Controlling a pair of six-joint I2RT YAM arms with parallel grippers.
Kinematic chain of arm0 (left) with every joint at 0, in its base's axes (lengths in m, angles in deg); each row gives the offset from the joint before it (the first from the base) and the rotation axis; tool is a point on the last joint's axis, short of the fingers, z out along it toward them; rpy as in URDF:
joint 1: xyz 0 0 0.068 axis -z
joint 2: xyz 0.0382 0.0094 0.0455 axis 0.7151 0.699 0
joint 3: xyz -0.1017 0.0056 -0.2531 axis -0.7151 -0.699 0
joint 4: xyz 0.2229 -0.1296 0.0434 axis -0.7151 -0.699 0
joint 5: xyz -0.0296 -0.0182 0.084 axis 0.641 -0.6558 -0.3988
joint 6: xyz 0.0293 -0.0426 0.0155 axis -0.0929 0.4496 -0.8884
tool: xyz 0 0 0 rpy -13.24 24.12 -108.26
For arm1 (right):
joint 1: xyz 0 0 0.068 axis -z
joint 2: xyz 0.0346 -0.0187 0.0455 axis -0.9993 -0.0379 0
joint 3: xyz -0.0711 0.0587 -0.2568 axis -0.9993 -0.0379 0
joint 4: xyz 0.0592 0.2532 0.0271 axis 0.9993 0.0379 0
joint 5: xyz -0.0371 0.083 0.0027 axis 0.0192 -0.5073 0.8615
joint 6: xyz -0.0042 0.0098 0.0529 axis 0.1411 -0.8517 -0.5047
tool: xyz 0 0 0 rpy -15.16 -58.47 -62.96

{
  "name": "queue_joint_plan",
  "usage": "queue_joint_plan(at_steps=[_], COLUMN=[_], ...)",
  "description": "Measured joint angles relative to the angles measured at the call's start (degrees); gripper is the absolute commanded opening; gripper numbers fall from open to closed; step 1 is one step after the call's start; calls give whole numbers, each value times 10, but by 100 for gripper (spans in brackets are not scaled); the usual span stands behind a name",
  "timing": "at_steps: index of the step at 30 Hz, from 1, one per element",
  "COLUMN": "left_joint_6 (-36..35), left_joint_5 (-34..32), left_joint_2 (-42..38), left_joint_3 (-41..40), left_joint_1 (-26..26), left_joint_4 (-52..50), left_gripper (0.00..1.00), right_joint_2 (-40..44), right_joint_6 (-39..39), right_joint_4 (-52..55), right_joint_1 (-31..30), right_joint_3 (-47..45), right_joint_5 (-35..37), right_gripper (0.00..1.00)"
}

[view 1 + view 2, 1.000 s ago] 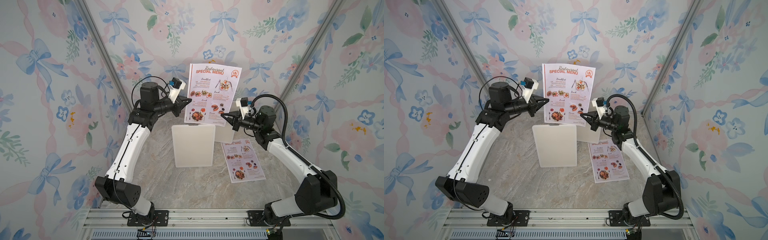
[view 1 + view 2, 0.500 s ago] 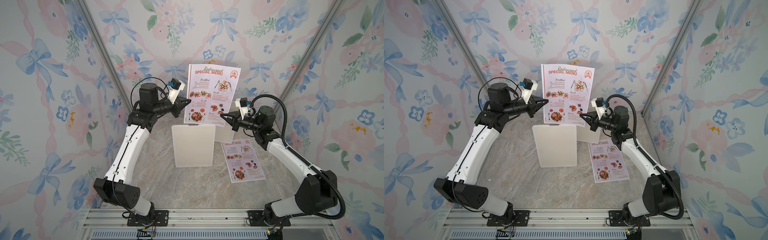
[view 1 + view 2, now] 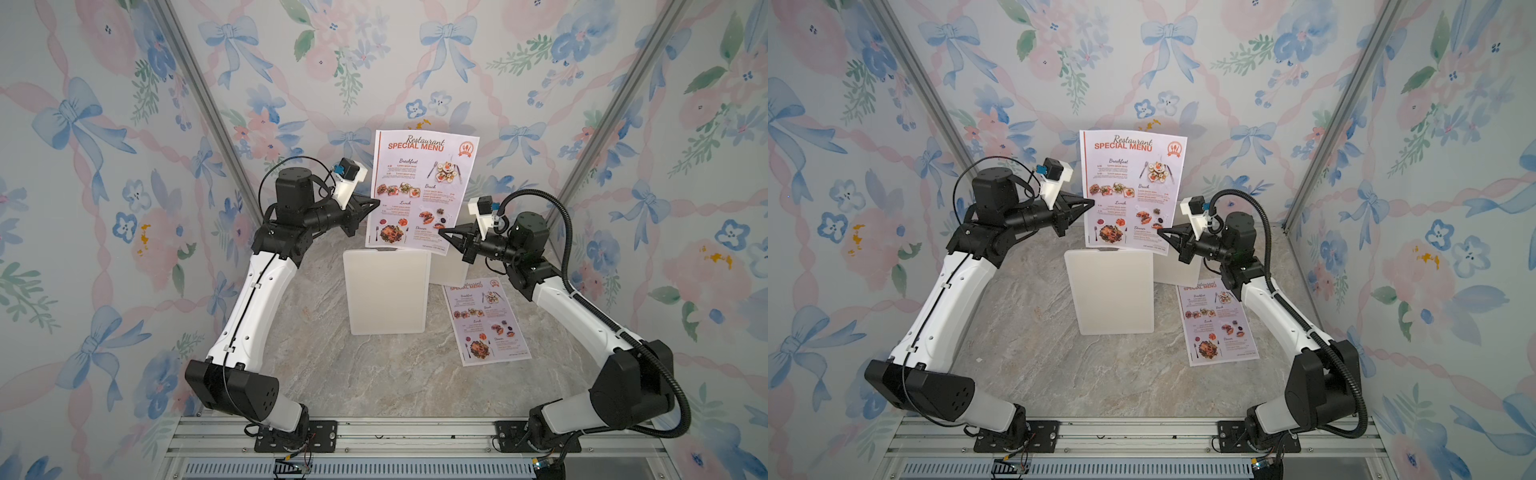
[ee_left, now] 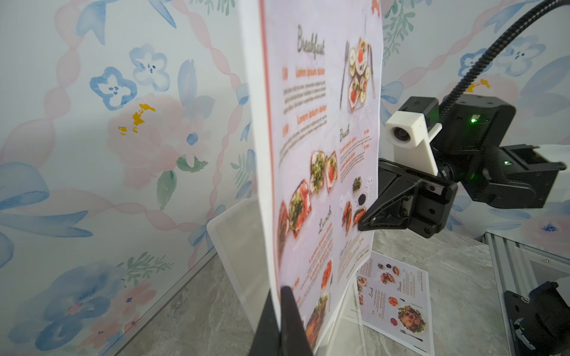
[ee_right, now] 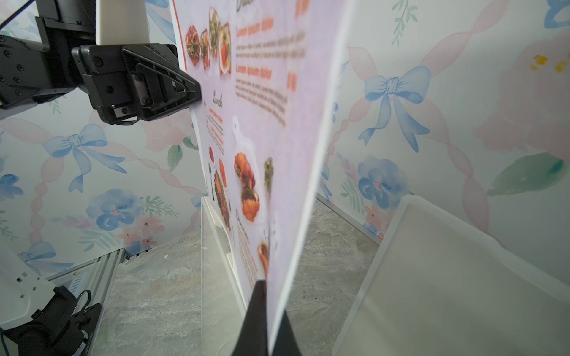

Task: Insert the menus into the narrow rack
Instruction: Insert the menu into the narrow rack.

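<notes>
Menus: two; held menu (image 3: 422,183) upright at rack (image 3: 386,291) top, second menu (image 3: 486,322) flat on surface (image 3: 332,374).
End effectors: left end effector (image 3: 375,202) and right end effector (image 3: 443,233), each clamped on held menu.
Wrist views alone: edge pinched between jaws.

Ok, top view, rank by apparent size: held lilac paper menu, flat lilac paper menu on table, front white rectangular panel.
1. held menu (raised; perspective inflates it)
2. front panel
3. flat menu

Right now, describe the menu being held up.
The held menu is a pale lilac paper sheet headed Restaurant SPECIAL MENU in orange-red, with food photos and an orange badge. It stands upright, pinched at its side edges by the left gripper and right gripper, bottom edge at the top of the white rack.
</notes>
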Motion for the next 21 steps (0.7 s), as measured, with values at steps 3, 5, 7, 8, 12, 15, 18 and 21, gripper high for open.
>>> queue_joint_plan(at_steps=[3,5,7,8,12,15,18,21], left_joint_6=[0,0,-1,-2,-2,-2,-2,-2], left_joint_5=[0,0,0,0,-1,-1,-1,-1], left_joint_2=[-2,-5,-7,-8,-9,-9,-9,-10], left_joint_3=[-5,-10,-14,-17,-17,-17,-17,-18], left_joint_1=[-1,-2,-3,-3,-7,-10,-11,-11], left_joint_4=[0,2,3,4,4,4,4,4], left_gripper=[0,0,0,0,0,0,0,0], right_joint_2=[0,-2,-3,-4,-4,-4,-6,-9], right_joint_6=[0,0,0,0,0,0,0,0], right_joint_4=[2,4,6,7,9,10,10,12], right_joint_1=[0,-1,-1,-2,-5,-7,-8,-8], right_joint_3=[0,1,2,3,6,7,9,11], right_joint_5=[0,0,0,0,0,0,0,0], right_gripper=[2,2,2,2,3,4,5,5])
